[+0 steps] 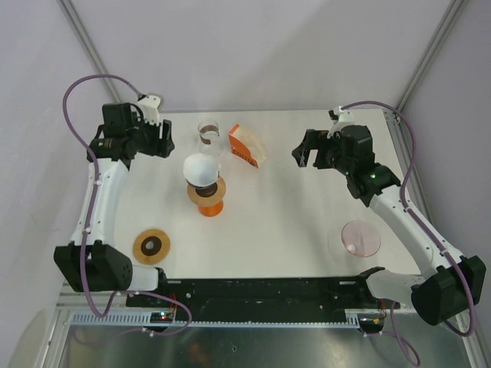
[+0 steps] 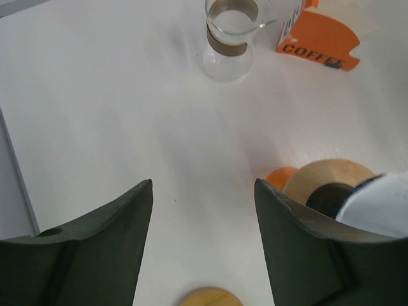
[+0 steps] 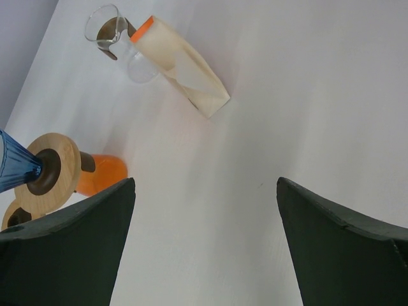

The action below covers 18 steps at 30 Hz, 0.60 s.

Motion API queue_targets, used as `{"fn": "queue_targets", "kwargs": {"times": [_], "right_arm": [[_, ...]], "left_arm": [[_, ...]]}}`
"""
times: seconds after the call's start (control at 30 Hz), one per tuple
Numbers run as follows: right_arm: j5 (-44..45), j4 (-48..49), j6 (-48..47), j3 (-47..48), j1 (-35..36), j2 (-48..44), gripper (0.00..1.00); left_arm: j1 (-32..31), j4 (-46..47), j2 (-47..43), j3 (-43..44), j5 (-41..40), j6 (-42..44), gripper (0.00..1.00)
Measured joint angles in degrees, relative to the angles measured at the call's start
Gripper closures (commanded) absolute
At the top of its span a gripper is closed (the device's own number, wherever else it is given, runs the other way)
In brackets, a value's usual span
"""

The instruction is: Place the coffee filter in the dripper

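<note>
From above, we see our left gripper [image 1: 163, 139] over the far left part of the table [image 1: 291, 207]. Its two fingers are apart and nothing is between them. Just past its tips stands the glass jug [image 1: 209, 133], and past that lies the orange filter box [image 1: 247, 147]. Nearer to the arm bases than this hand is the dripper [image 1: 209, 193] on its wooden ring and orange foot. The white coffee filter [image 1: 202, 167] sits in its top. Our right gripper [image 1: 304, 157] is on the other side of the box, with its fingers apart too and holding nothing. A pink dish [image 1: 360, 238] lies beside the right arm, and a wooden disc [image 1: 152, 246] lies near the left arm's base. Through the left wrist camera, we see bare table between the spread fingers. The jug and box are ahead, and the dripper with its white filter is close beside one finger. Through the right wrist camera, the fingers are wide apart over bare table. The box lies ahead with the jug just behind it, and the dripper's blue cone is off to one side.
</note>
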Motion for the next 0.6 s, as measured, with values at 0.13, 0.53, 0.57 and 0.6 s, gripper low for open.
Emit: {"fn": "queue_targets", "kwargs": {"times": [0.13, 0.53, 0.57, 0.6], "right_arm": [[-0.68, 0.00, -0.09, -0.39, 0.00, 0.02, 0.04], [2.27, -3.08, -0.42, -0.55, 2.67, 0.02, 0.05], [2.89, -3.52, -0.39, -0.55, 3.10, 0.02, 0.05], [3.65, -4.04, -0.42, -0.57, 3.56, 0.00, 0.05]], "left_arm": [[-0.35, 4.31, 2.47, 0.00, -0.59, -2.73, 0.32], [-0.94, 24.55, 12.20, -6.19, -1.68, -8.02, 0.33], [-0.94, 25.92, 13.49, -6.16, -1.27, -8.33, 0.34], [-0.94, 27.06, 14.86, -5.99, -0.72, -8.61, 0.33]]}}
